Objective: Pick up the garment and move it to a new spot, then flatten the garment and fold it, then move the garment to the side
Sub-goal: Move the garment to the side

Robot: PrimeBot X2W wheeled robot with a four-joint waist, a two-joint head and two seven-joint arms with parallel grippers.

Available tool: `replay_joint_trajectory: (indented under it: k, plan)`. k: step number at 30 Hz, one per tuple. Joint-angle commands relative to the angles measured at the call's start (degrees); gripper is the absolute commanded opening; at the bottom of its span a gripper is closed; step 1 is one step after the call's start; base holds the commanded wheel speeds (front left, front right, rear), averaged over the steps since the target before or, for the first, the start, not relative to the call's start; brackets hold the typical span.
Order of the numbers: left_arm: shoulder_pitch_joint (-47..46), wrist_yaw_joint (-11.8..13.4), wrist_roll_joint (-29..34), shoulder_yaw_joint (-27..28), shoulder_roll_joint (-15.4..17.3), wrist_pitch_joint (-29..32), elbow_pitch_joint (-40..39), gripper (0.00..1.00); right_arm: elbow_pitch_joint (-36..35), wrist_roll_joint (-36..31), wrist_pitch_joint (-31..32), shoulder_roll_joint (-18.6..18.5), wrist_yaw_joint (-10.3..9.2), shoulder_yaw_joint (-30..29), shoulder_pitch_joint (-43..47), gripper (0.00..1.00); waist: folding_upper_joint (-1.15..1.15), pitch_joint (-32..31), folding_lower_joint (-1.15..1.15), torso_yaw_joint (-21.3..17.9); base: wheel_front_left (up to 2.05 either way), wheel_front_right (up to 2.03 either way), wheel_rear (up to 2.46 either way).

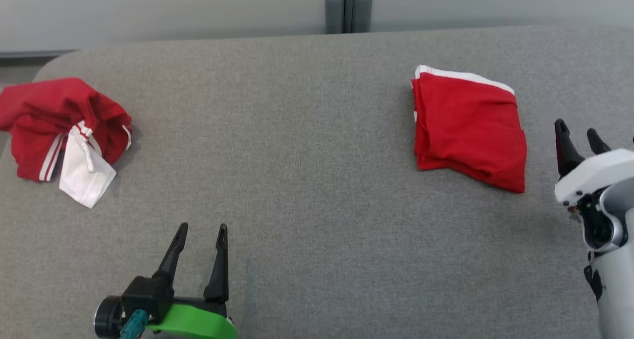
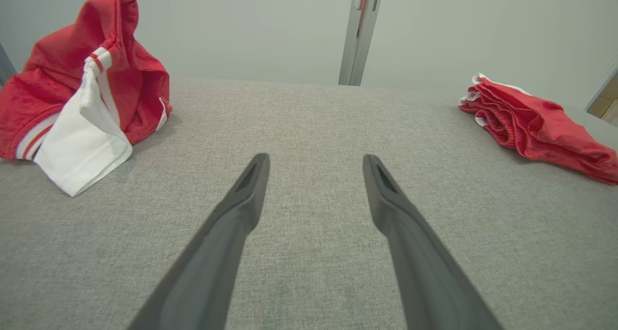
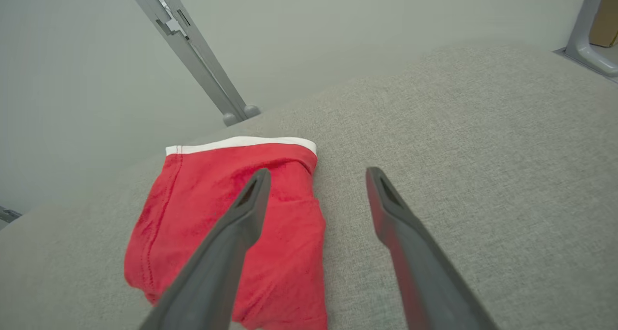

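A crumpled red garment (image 1: pixel 59 126) with white stripes and a white pocket lining hanging out lies at the table's far left; the left wrist view has this crumpled garment (image 2: pixel 82 89) at its upper left. A neatly folded red garment (image 1: pixel 468 126) with a white edge rests at the right, and the right wrist view looks down on this folded garment (image 3: pixel 227 224). My left gripper (image 1: pixel 202 227) is open over bare cloth near the front, empty (image 2: pixel 315 158). My right gripper (image 1: pixel 576 128) stands open just right of the folded garment, with nothing between its fingers (image 3: pixel 317 171).
The grey fabric table (image 1: pixel 307 145) stretches wide between the two garments. A grey post (image 1: pixel 348 7) rises behind the far edge against a pale wall. A brown box (image 3: pixel 606 11) shows beyond the table's corner.
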Motion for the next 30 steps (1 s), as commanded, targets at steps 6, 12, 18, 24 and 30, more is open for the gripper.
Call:
replay_joint_trajectory:
  k: [6, 12, 18, 24, 30]
  plan:
    - [-4.4, -0.5, -0.4, -1.6, 0.2, 0.0, 0.7, 1.00, 10.2, -4.2, 6.0, 0.2, -0.01, -0.7, -8.7, 1.00, 0.00, 8.6, 0.00, 3.9, 0.00, 0.00, 0.00]
    - [-5.6, -0.4, -0.8, -2.4, 0.1, 0.0, 0.8, 1.00, 18.5, -5.1, 5.6, 1.4, -0.01, -3.4, -13.3, 1.00, 0.00, 9.9, 0.00, 5.3, 0.00, 0.00, 0.00]
    - [-5.0, 0.2, -0.6, -1.8, 0.1, 0.0, 0.4, 1.00, 21.5, -0.9, 6.3, 2.9, -0.01, -2.2, -14.4, 0.00, 0.00, 9.7, 0.00, 4.2, 0.00, 0.00, 0.00]
    - [-5.1, 0.0, 0.2, -1.0, 0.1, 0.0, -0.8, 1.00, 19.1, 1.7, 6.3, 0.7, -0.07, 1.4, -14.2, 0.00, 0.00, 11.1, 0.00, -1.3, 0.00, 0.00, 0.00]
    - [-8.4, -0.9, 2.7, -1.4, 0.2, 0.0, -1.5, 1.00, 17.0, -1.7, 5.5, -5.8, -0.06, 3.6, -17.3, 0.00, 0.00, 16.5, 0.00, -5.6, 0.00, 0.00, 0.00]
